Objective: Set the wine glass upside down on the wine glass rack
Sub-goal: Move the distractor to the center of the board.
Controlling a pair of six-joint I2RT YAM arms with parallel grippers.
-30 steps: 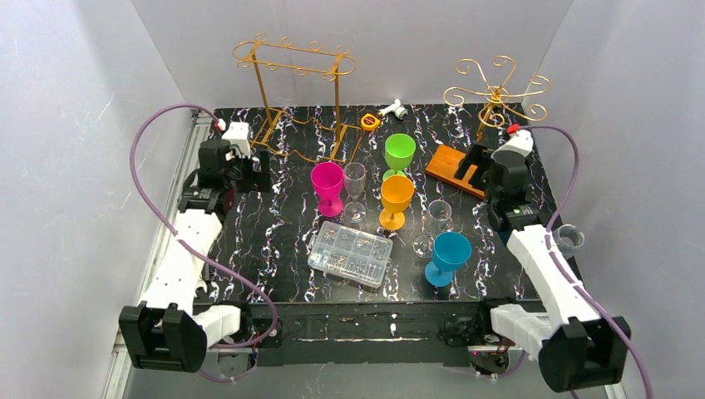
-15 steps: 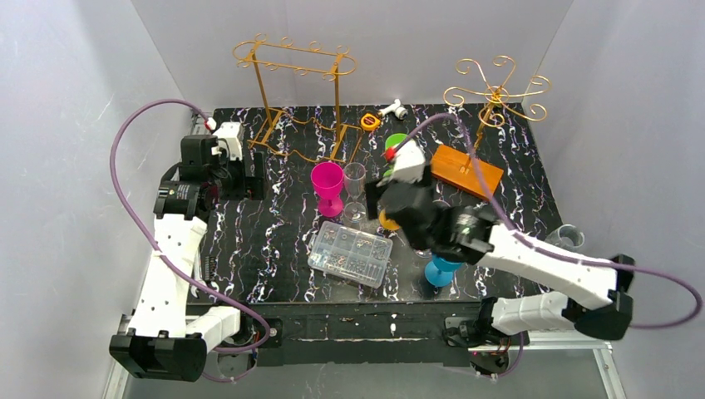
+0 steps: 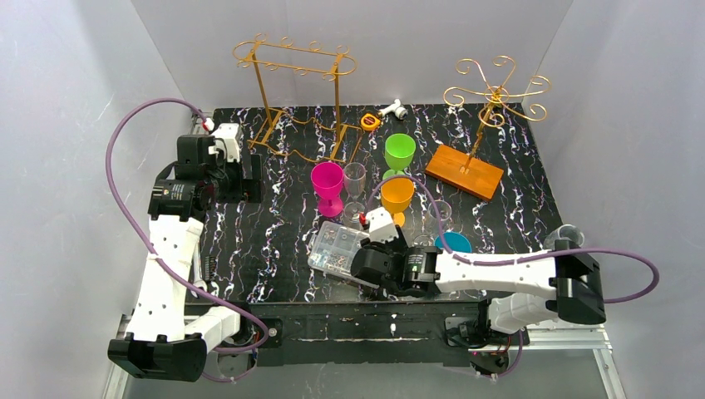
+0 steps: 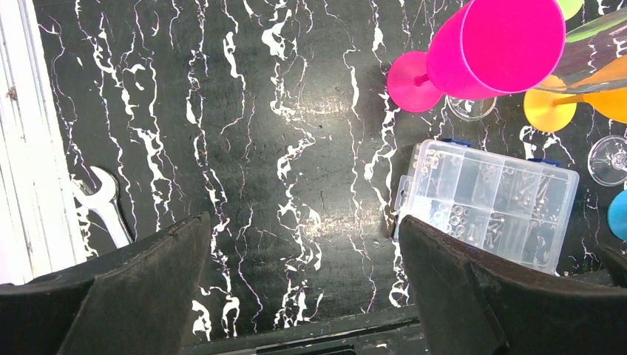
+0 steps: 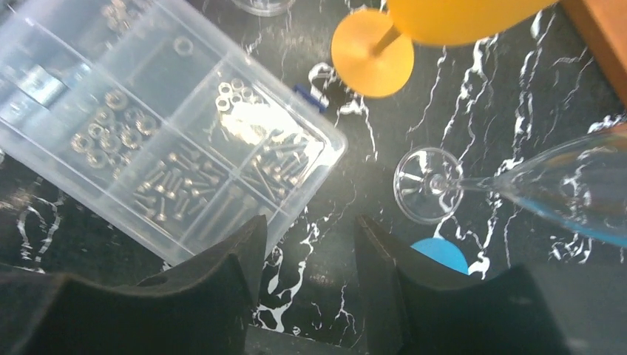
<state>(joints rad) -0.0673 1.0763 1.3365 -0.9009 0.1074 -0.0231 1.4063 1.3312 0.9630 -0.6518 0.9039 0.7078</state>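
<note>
Right wrist view shows the right gripper [image 5: 309, 225] with its two fingers half parted and nothing between them, only the black table [image 5: 473, 89] and the near corner of the plastic parts box [image 5: 148, 111]; so this claw is released and empty. The clear wine glass [image 5: 517, 183] stands just to the right of the claw and a little farther from the robot; its round foot is on the table and its bowl rises toward the camera, so its long axis is upright, mouth up.

In the top external view this glass [image 3: 438, 214] is near the orange glass [image 3: 396, 193] and the teal glass [image 3: 455, 243], while the claw [image 3: 357, 270] points away from the robot, at the box's right end; the glass is therefore beside the wrist, not in front of the fingers. I judge that the right arm, the nearer one, must turn toward it; the left gripper [image 4: 303, 237], wide open and empty, is well apart at the left side.

The glass is thin and transparent, with a slim stem; it looks easy to tip. The tall gold rack [image 3: 293, 60] and the curled gold rack [image 3: 496, 90] stand at the far edge; I cannot tell which one is meant.
</note>
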